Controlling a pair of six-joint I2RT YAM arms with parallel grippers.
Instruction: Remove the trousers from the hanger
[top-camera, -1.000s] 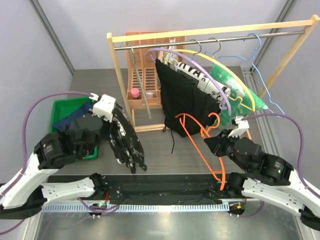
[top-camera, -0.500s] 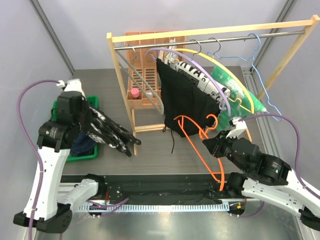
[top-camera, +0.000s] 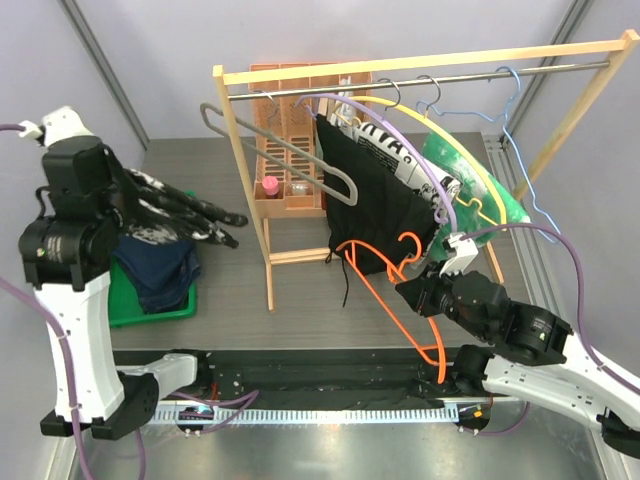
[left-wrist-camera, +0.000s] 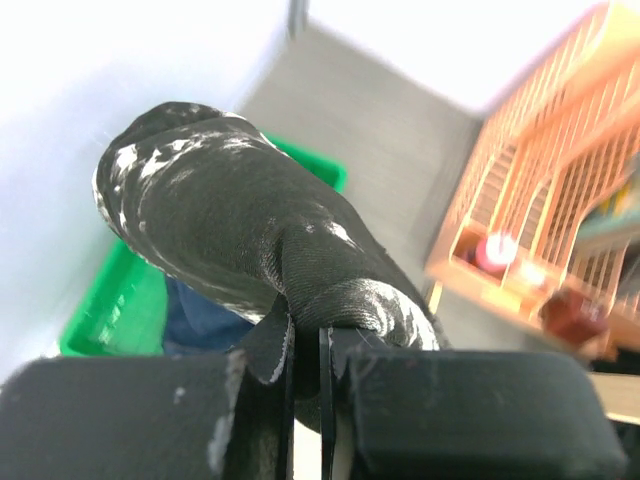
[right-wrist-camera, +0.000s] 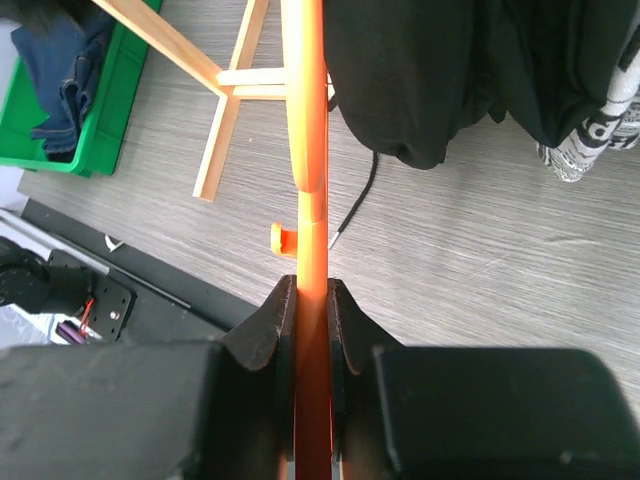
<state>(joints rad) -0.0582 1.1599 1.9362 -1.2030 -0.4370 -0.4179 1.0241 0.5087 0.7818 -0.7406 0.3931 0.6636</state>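
black white-speckled cloth trousers (left-wrist-camera: 220, 215) pinched by left gripper (left-wrist-camera: 306, 342) | orange plastic hanger (right-wrist-camera: 304, 120) clamped by right gripper (right-wrist-camera: 311, 300) | risk: legs dropped outside green tray (top-camera: 150, 312) if released early

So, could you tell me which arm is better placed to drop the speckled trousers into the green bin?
Left. Its tool grips the speckled trousers by the green bin, where the navy trousers lie. The right tool is clamped on the orange hanger.
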